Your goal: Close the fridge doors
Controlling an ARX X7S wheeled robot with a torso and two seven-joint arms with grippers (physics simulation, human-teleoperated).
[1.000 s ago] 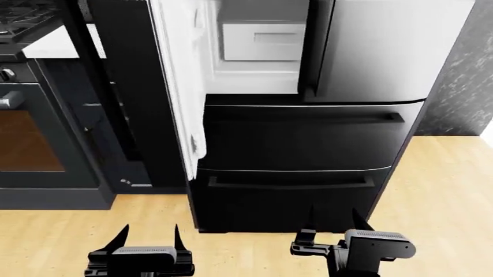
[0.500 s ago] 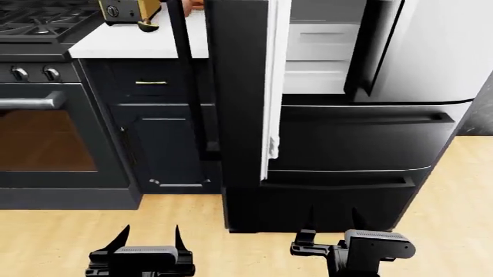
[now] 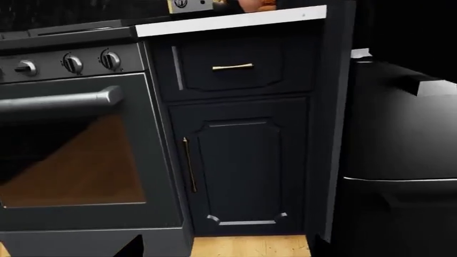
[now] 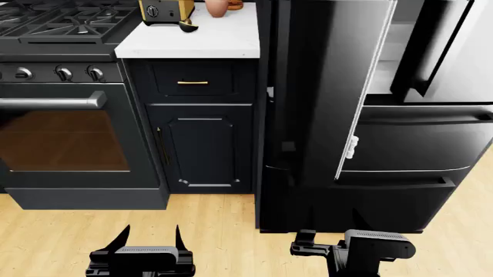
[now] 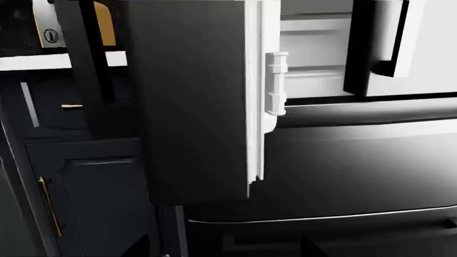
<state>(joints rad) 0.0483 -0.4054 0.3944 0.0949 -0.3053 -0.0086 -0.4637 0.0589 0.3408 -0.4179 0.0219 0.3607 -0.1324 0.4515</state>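
The left fridge door (image 4: 324, 86) stands swung out towards me, its glossy black outside facing me and its white lining edge (image 4: 362, 104) showing along the right side. The right fridge door (image 4: 462, 52) shows at the top right beside a black handle; whether it is fully shut I cannot tell. White shelves show between them. In the right wrist view the left fridge door (image 5: 192, 107) fills the middle, with the right fridge door (image 5: 428, 43) beyond it. My left gripper (image 4: 150, 234) and right gripper (image 4: 335, 222) hang low and open, holding nothing, short of the doors.
Black freezer drawers (image 4: 416, 138) sit under the doors. Left of the fridge are a dark cabinet door (image 4: 200, 150) with a brass handle, a white counter (image 4: 200, 40) carrying a toaster (image 4: 165, 10), and a black oven (image 4: 62, 138). Wooden floor (image 4: 223, 213) lies below.
The head view has shifted left: the fridge slid to the right of the picture, and the cabinet, counter and oven came more fully into view. Both grippers keep the same pose.
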